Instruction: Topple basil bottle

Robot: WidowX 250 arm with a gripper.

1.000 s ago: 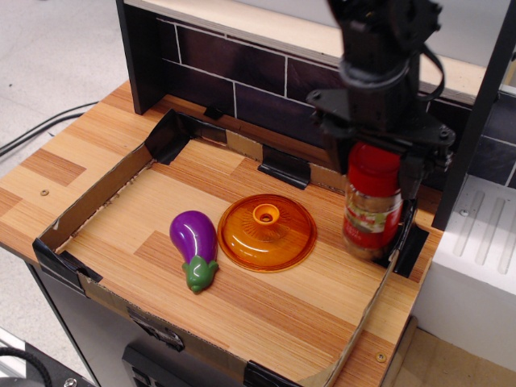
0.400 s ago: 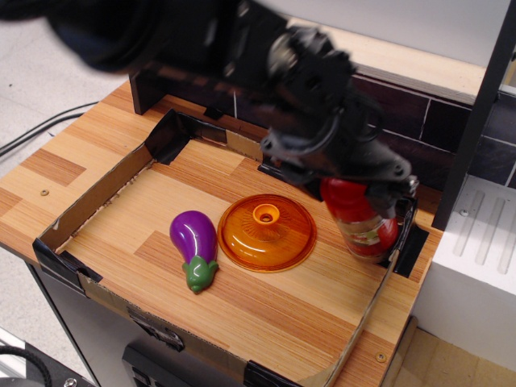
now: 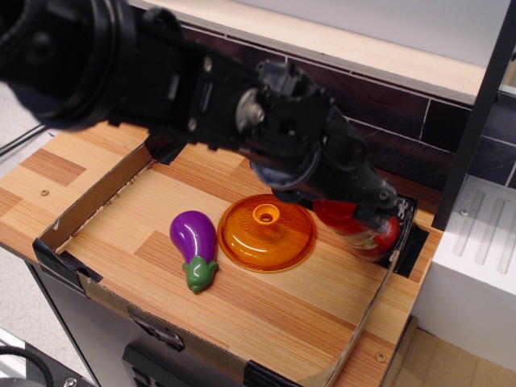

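The basil bottle is tipped far over near the tray's right wall. Only part of its red cap and red-and-white label shows under my gripper. My gripper comes in low from the upper left and still seems closed around the bottle. The black arm hides most of the bottle and the back of the tray. I cannot tell whether the bottle rests on the wood floor.
A purple toy eggplant lies left of centre. An orange lid lies beside it, just left of the bottle. A low cardboard wall rings the wooden tray. A black post and a white block stand at the right.
The bottle stood upright in my gripper a second ago. It has since tilted over to the left and sunk low. The arm has swung down across the view from the upper left.
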